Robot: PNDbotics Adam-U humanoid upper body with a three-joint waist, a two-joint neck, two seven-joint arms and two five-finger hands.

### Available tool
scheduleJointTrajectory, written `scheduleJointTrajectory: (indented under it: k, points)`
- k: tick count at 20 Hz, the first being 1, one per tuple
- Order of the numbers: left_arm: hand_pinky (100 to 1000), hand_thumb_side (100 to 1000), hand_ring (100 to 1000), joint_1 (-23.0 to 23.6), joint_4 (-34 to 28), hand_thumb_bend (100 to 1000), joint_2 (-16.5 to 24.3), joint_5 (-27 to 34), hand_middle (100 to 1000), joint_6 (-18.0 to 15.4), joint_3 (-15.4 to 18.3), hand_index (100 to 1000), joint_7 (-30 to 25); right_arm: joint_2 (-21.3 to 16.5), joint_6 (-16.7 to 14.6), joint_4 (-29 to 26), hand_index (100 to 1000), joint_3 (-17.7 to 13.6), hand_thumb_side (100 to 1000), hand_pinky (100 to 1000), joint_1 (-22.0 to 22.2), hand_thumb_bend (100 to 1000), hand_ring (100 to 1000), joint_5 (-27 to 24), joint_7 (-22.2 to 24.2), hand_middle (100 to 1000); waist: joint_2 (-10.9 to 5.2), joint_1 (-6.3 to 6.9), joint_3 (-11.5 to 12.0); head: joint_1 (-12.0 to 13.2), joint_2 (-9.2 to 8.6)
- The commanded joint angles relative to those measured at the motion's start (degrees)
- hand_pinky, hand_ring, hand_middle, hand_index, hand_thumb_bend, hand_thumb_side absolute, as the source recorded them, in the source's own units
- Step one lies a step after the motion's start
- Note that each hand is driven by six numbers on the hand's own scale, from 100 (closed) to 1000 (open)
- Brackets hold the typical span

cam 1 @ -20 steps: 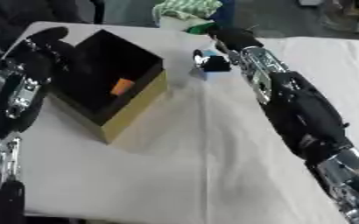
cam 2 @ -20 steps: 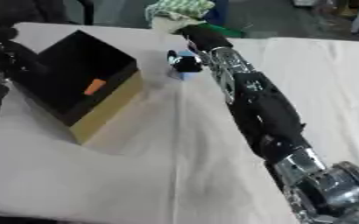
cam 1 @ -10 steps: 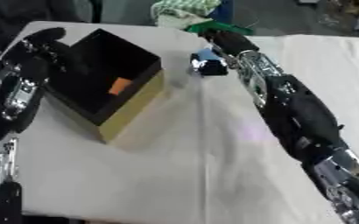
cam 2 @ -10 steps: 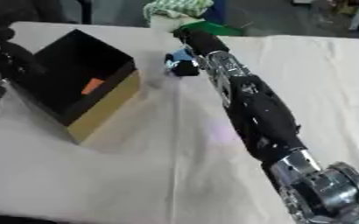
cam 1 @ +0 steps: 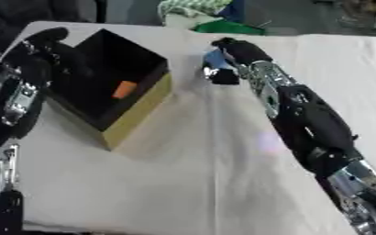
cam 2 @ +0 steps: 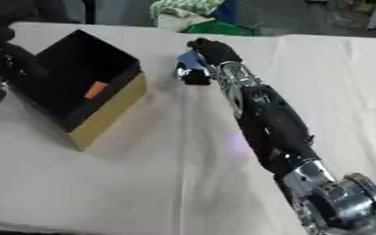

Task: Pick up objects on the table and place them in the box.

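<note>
The box (cam 1: 119, 98) sits left on the table (cam 1: 191, 183), a small block (cam 1: 124, 89) inside it. The right hand (cam 1: 233, 51) is right of it, far side, over a small object (cam 1: 215, 69). The left hand (cam 1: 39, 50) is at the box's left wall.

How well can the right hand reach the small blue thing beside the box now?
Probably yes. The right hand is already at the small blue thing, which lies on the white table just right of the box. Nothing stands between them; whether the fingers hold it I cannot tell.
</note>
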Motion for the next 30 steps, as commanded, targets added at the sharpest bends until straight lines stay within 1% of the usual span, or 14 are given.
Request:
scheduleJointTrajectory:
  k: [1,5,8,9,10,13,14,15,17,18,19,23,28,30]
  points:
    - [714,655,619,-0.86,-0.45,100,0.8,-0.11,642,-0.22,0.23,888,-0.07,-0.49,0.72,0.19,998,-0.65,891,888,-0.85,100,846,0.04,-0.2,922,-0.81,0.36,0.08,-0.23,0.23]
    - [714,656,619,-0.91,-0.38,100,0.84,-0.1,642,-0.3,0.29,888,-0.07,-0.6,1.73,1.34,1000,-1.09,924,872,-0.57,100,826,-0.89,0.09,891,-0.64,0.48,-0.04,-0.21,0.23]
    - [714,657,621,-0.9,-0.34,100,0.84,-0.09,643,-0.34,0.32,888,-0.07,-0.61,2.01,1.83,997,-1.14,901,850,-0.47,100,794,-1.37,0.41,784,-0.57,0.54,-0.16,-0.17,0.25]
    - [714,657,621,-0.91,-0.33,100,0.84,-0.08,643,-0.35,0.33,888,-0.08,-0.61,2.03,1.83,995,-1.13,869,842,-0.46,100,778,-1.51,0.39,729,-0.56,0.57,-0.2,-0.18,0.29]
    - [714,657,621,-0.91,-0.33,100,0.83,-0.08,643,-0.36,0.33,888,-0.08,-0.61,2.05,1.76,993,-1.11,814,835,-0.46,100,756,-1.62,0.26,639,-0.57,0.6,-0.23,-0.2,0.32]
    - [714,657,622,-0.87,-0.29,100,0.82,-0.08,643,-0.38,0.34,888,-0.07,-0.59,2.01,1.17,985,-0.97,641,820,-0.49,100,706,-1.9,-0.82,495,-0.63,0.66,-0.35,-0.25,0.36]
    - [714,658,622,-0.85,-0.27,100,0.82,-0.08,643,-0.38,0.35,888,-0.06,-0.56,1.92,0.9,982,-0.87,562,816,-0.51,100,687,-1.99,-1.27,454,-0.65,0.67,-0.39,-0.26,0.39]
    - [714,657,622,-0.83,-0.27,100,0.82,-0.08,643,-0.38,0.36,888,-0.05,-0.53,1.69,0.45,981,-0.7,529,815,-0.56,100,679,-2.13,-1.76,436,-0.69,0.68,-0.46,-0.26,0.41]
    - [714,658,622,-0.76,-0.28,100,0.82,-0.09,644,-0.37,0.38,888,-0.02,-0.42,0.92,-0.79,979,-0.26,405,814,-0.74,100,651,-2.6,-2.67,395,-0.79,0.67,-0.6,-0.26,0.46]
    - [714,658,622,-0.72,-0.29,100,0.82,-0.09,644,-0.35,0.39,888,0.0,-0.41,0.44,-1.56,979,0.02,405,814,-0.75,100,651,-2.99,-3.06,395,-0.83,0.66,-0.68,-0.23,0.48]
    - [714,658,623,-0.67,-0.3,100,0.82,-0.09,644,-0.33,0.38,888,0.0,-0.34,-0.18,-2.56,977,0.39,327,813,-0.9,100,632,-3.44,-3.45,373,-0.91,0.63,-0.76,-0.22,0.5]
    - [713,657,623,-0.41,-0.39,100,0.88,-0.13,644,-0.22,0.39,888,0.03,-0.35,-3.45,-8.12,973,2.59,197,818,-1.4,100,611,-6.4,-3.94,349,-1.24,0.43,-1.16,-0.13,0.47]
    - [713,655,623,-0.12,-0.54,100,0.94,-0.16,644,-0.05,0.33,888,0.06,-0.77,-6.83,-15.53,971,5.49,166,818,-2.03,100,595,-10.63,-2.93,338,-1.73,0.14,-1.49,-0.02,0.29]
    - [713,653,624,-0.02,-0.64,100,0.94,-0.15,645,0.03,0.32,888,0.11,-0.94,-7.68,-17.86,971,6.42,277,818,-2.31,100,592,-12.31,-2.24,336,-1.95,-0.02,-1.53,0.09,0.14]
